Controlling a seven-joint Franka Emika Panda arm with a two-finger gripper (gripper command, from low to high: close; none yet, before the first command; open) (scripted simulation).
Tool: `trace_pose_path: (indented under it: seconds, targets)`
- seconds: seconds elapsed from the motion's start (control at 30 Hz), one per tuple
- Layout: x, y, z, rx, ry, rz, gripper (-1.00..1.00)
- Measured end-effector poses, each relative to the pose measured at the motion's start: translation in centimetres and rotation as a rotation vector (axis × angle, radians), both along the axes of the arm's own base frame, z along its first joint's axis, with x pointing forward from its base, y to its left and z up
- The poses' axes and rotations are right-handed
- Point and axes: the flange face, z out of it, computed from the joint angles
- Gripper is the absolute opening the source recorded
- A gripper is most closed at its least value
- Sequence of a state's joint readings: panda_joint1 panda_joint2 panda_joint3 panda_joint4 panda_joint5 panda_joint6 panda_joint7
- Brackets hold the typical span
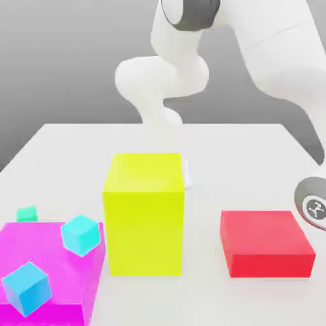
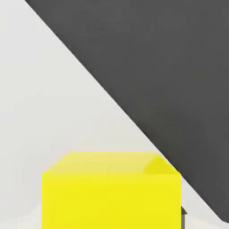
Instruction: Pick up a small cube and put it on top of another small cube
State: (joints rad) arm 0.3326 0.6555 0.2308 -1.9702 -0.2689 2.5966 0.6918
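**Risk: fingers shut, nothing seen held**

Grey backdrop, white desk (image 1: 255, 146). Small cubes lower left: two cyan (image 1: 81, 234) (image 1: 27, 288) on magenta slab (image 1: 57, 305), green one (image 1: 27, 214) beside. Fingers closed behind yellow block (image 1: 145, 213), no cube seen gripped; likely empty grasp, collision with block.

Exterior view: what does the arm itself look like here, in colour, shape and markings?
The glossy white robot arm is built from thick, rounded segments. A dark grey round joint cap sits near the picture's top. At the exterior view's right edge, a grey disc-shaped joint cap carries a small dark badge with a white marking. No cables are visible.
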Motion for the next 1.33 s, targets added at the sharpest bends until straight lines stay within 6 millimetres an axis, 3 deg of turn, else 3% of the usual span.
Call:
trace_pose_path:
  seconds: [0.1, 0.17, 0.3, 0.43, 0.57, 0.7, 0.9, 0.97, 1.07, 1.1, 1.33]
  targets:
    - [0.0, 0.0, 4.1, 0.000, 0.000, 0.000, -1.00]
    - [0.8, -2.6, 6.5, -0.005, 0.000, -0.090, -1.00]
    - [2.3, -11.8, 10.0, -0.018, -0.004, -0.409, -1.00]
    - [2.0, -21.3, 13.0, -0.027, -0.007, -0.751, -1.00]
    - [-0.1, -31.1, 15.5, -0.029, -0.008, -1.115, -1.00]
    - [-4.2, -40.1, 17.6, -0.025, -0.006, -1.487, -1.00]
    - [-11.9, -47.7, 19.8, -0.004, 0.000, -1.975, -1.00]
    - [-13.0, -48.7, 18.3, 0.000, 0.000, -2.046, -1.00]
    - [-13.3, -49.0, 14.5, 0.000, 0.000, -2.067, -1.00]
    - [-13.4, -49.0, 13.8, 0.000, 0.000, -2.068, 1.00]
    - [-13.4, -49.0, 13.9, -0.002, 0.001, -2.069, 1.00]
